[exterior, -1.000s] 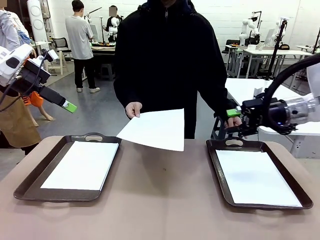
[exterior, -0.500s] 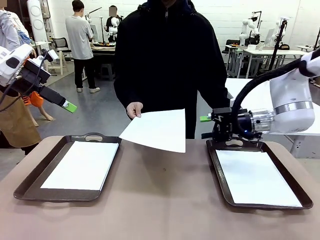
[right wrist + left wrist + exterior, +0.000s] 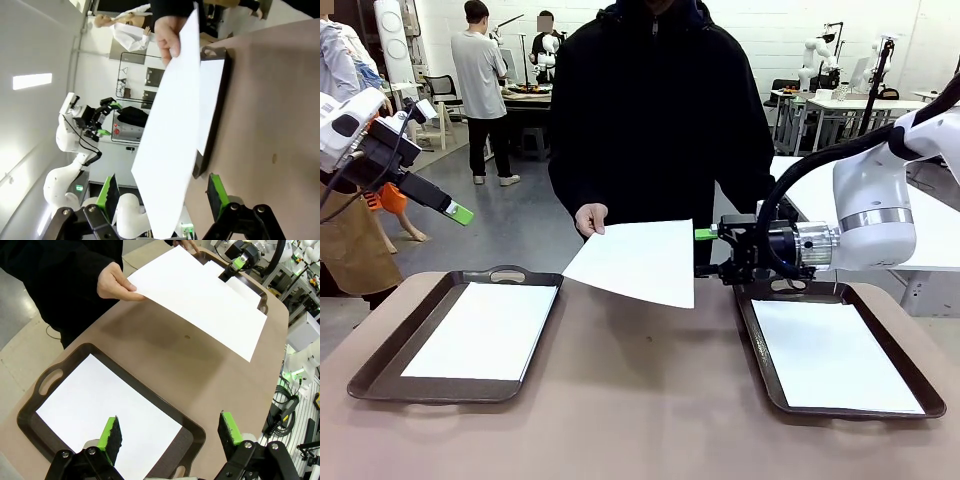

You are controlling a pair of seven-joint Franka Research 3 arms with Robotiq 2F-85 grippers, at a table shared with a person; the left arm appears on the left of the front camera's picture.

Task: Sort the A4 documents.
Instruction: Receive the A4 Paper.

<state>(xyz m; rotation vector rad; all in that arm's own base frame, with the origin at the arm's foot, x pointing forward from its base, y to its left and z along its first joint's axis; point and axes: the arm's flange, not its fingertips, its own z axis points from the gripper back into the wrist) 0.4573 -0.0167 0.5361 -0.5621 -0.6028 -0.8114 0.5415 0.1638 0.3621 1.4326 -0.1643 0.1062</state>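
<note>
Standing at the far side of the brown table (image 3: 640,400), a person in a black top holds one thin white A4 paper sheet (image 3: 638,262) out over the table by its corner with one hand (image 3: 590,218). Nothing lies between that held sheet and the right gripper (image 3: 708,252), whose green-padded jaws are spread wide and empty, level with the sheet's near edge and just beside it. The left gripper (image 3: 455,211) hangs well off to the left above the floor, jaws likewise parted around nothing.

Two dark brown handled trays sit on the table: the left tray (image 3: 380,365) and the right tray (image 3: 910,380), each with one white sheet lying flat inside, the left-tray sheet (image 3: 485,330) and the right-tray sheet (image 3: 830,355). That makes three sheets in all.

A second ago the right gripper was back over the right tray's far handle; it has since travelled leftward to the held sheet. The left gripper has not moved.
</note>
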